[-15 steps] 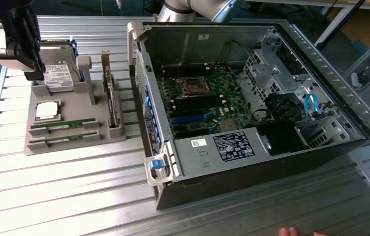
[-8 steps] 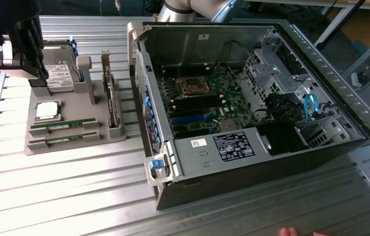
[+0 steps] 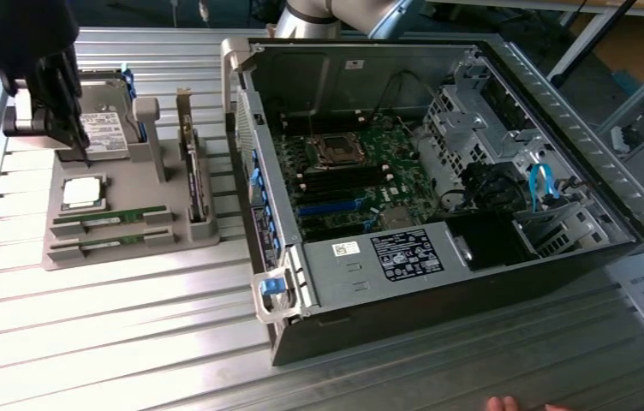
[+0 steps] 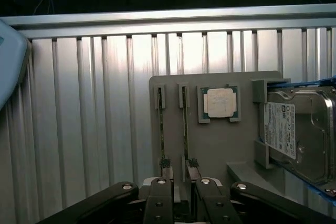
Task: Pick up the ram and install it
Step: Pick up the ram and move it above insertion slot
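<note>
The claw (image 4: 178,164) is open only a little and holds nothing. The ram (image 4: 185,124) lies in a slot of the gray holder (image 4: 220,145), in line with the gap between the fingertips, with a second stick (image 4: 160,124) just beside it. A processor (image 4: 219,102) sits farther ahead.

The exterior view looks down slantwise from high up, taking in table (image 3: 128,342), open case (image 3: 414,342) and grey holder (image 3: 128,184). The wrist view hangs close above that holder (image 4: 220,145); both share its processor (image 3: 82,193) (image 4: 219,102) and drive (image 3: 99,128) (image 4: 299,135).
</note>
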